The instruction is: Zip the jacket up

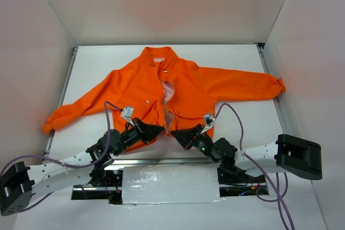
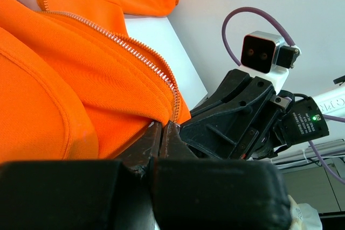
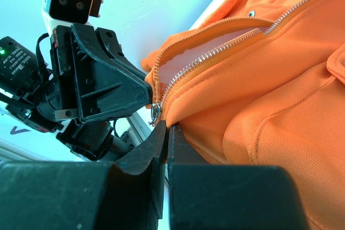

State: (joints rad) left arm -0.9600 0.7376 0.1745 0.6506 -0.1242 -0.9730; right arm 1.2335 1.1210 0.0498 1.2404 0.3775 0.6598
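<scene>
White tabletop [image 1: 108, 63] holds the jacket [image 1: 188, 90], zipper [image 1: 168, 106] open. Both the left gripper [image 1: 156, 130] and right gripper [image 1: 177, 134] are clamped on its hem [image 2: 137, 112] by the slider [image 3: 156, 112]. Next, the slider likely needs pulling collarward.

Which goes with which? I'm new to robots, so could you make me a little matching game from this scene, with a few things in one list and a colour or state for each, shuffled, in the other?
Things:
1. jacket
2. zipper
3. left tool
4. cable on the right arm

Colour or state:
a. purple
b. shut on the jacket's bottom edge
c. orange, spread out on the white table
d. gaping open, pale inside showing

Pairs: 1-c, 2-d, 3-b, 4-a
</scene>
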